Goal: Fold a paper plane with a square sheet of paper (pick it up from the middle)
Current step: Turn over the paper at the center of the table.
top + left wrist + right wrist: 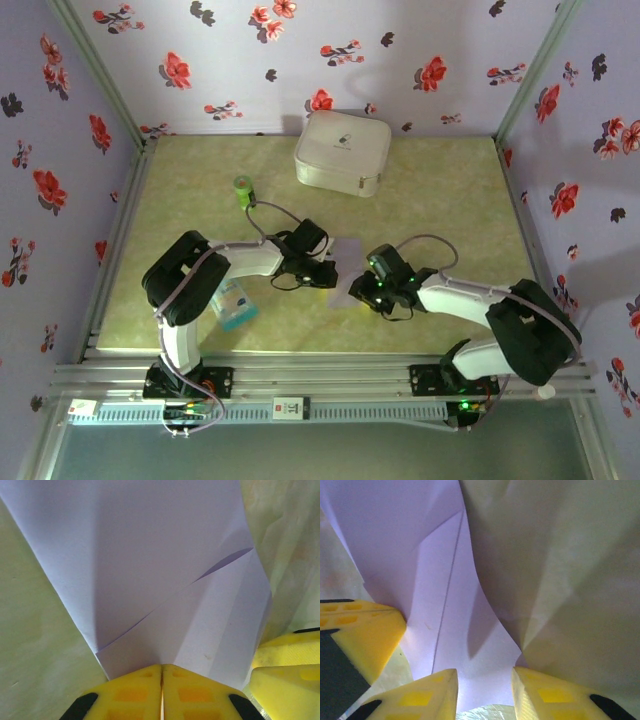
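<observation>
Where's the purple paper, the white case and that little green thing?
lavender paper [150, 550]: left wrist view, flat upper layer.
white case [342, 150]: top external view, lid centre.
green object [243, 186]: top external view, its top.

No writing can be read

The white case [342, 151] at the back of the table [450, 200] carries a small dark emblem on its lid, too small to make out as letters. A little white tag [291, 407] on the metal rail [340, 381] at the near edge bears a dark mark, also too small to read. The blue-and-white packet [234, 303] shows only blurred print.
</observation>
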`<control>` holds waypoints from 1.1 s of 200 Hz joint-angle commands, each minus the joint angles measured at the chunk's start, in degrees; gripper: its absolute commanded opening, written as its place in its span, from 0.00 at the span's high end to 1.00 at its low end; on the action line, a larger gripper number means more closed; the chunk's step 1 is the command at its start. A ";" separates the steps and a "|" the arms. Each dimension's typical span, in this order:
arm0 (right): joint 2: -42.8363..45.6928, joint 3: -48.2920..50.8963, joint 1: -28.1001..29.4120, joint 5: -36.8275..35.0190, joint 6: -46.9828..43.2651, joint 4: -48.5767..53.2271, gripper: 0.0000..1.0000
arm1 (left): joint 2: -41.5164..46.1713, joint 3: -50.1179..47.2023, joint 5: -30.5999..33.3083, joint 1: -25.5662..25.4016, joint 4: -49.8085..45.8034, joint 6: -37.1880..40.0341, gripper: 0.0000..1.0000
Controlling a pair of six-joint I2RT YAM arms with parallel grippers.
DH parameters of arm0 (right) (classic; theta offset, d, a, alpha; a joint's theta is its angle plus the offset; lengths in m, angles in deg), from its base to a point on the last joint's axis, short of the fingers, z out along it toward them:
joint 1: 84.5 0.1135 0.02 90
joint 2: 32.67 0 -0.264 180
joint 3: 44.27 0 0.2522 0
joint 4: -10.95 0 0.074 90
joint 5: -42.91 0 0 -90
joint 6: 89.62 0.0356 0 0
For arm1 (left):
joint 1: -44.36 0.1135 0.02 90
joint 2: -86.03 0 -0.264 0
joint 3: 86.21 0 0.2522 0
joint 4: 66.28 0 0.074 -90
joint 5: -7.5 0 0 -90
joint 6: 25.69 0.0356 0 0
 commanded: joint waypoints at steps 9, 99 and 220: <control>-1.59 -1.22 0.45 -1.02 0.71 -3.92 0.60 | 0.12 -1.50 0.46 -0.48 -2.10 -0.57 0.92; -4.01 -0.59 -4.12 2.28 -0.38 -14.04 0.51 | 0.12 -1.63 0.46 -0.48 -2.40 -0.39 0.92; -7.69 0.07 -8.59 7.11 -3.09 -19.23 0.56 | 0.64 -1.86 0.45 -0.57 -2.14 -1.00 0.94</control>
